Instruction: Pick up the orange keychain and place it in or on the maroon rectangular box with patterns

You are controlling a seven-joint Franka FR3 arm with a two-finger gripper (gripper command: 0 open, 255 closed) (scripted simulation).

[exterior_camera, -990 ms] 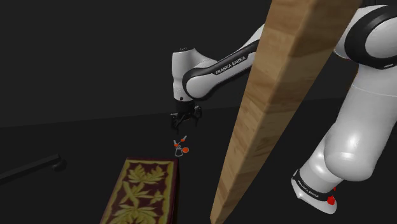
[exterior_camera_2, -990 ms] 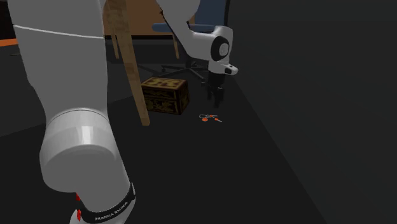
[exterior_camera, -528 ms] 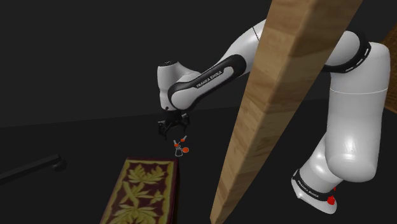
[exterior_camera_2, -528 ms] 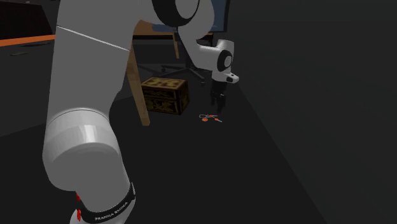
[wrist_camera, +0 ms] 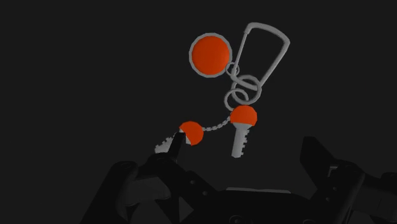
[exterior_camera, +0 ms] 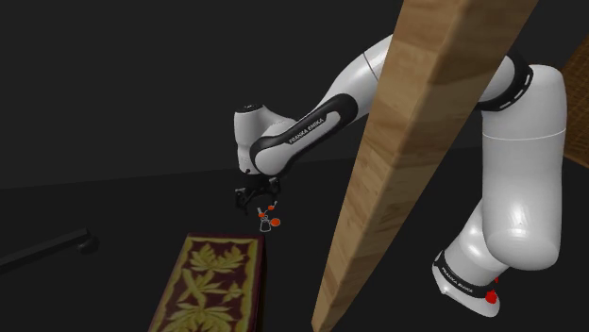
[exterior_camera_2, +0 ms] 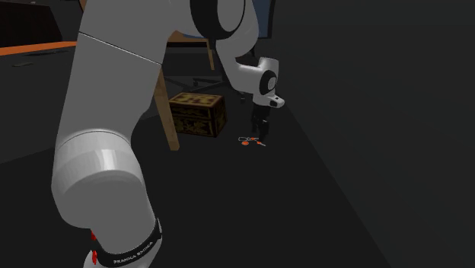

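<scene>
The orange keychain lies flat on the dark floor: an orange disc, a silver carabiner, rings and two orange-headed keys. It is small in the shoulder view and in the second exterior view. My gripper hangs just above it, open, its fingers apart with nothing between them; one fingertip overlaps a key's tip. The gripper sits slightly to the shoulder view's left of the keychain. The maroon box with gold leaf patterns lies close by on the floor.
A slanted wooden beam crosses the shoulder view in front of my arm and stands next to the box. A dark bar lies on the floor at the shoulder view's left. A chair base stands behind the box.
The gripper has come down towards the keychain and shifted to the shoulder view's left. Its fingers stayed open. Keychain and box have not moved.
</scene>
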